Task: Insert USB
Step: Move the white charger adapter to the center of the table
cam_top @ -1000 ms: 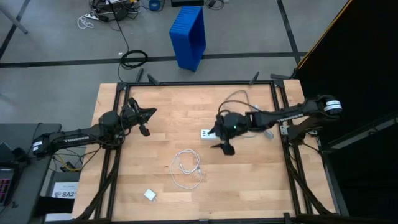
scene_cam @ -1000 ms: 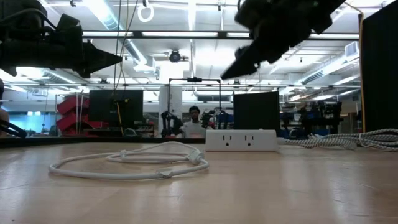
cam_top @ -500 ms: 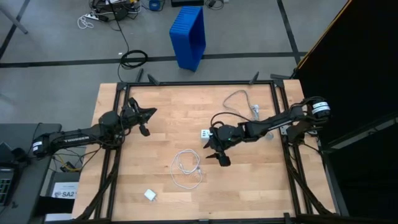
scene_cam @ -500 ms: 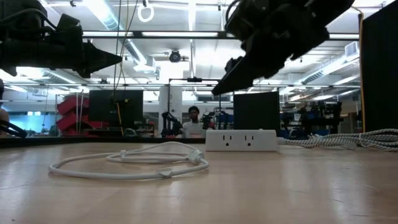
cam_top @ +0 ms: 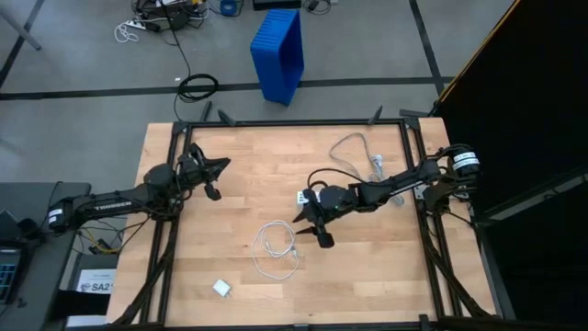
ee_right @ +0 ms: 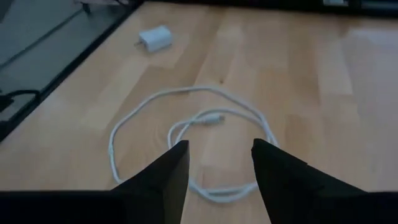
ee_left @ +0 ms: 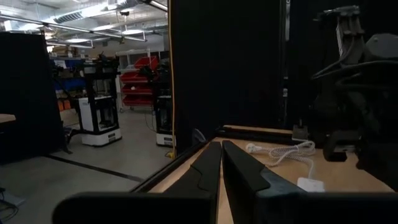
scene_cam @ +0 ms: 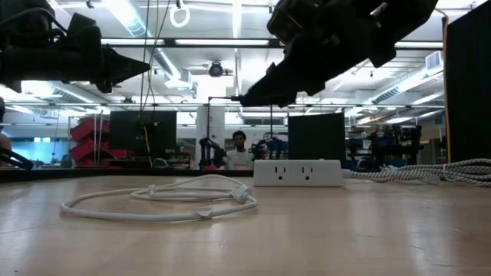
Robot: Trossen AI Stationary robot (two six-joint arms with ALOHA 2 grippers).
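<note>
The USB cable (cam_top: 276, 248) is a thin white cable lying flat on the wooden table in loose loops, also seen in the low view (scene_cam: 161, 201). In the right wrist view its loops (ee_right: 186, 134) and one small plug (ee_right: 214, 117) lie on the table beyond the fingers. My right gripper (cam_top: 312, 230) (ee_right: 217, 149) hangs open above the table, just right of the loops, and touches nothing. My left gripper (cam_top: 225, 165) (ee_left: 221, 149) waits shut, raised over the far left part of the table.
A white power strip (cam_top: 303, 198) (scene_cam: 298, 172) lies just behind my right gripper, partly under the arm, and its grey cord (cam_top: 354, 147) curls toward the far right corner. A small white charger block (cam_top: 221, 288) (ee_right: 155, 38) sits near the table's near edge. A person shows in the room behind.
My right gripper has travelled from over the power strip toward the table's left and near side, coming close to the cable loops while staying open. The cable has not moved.
</note>
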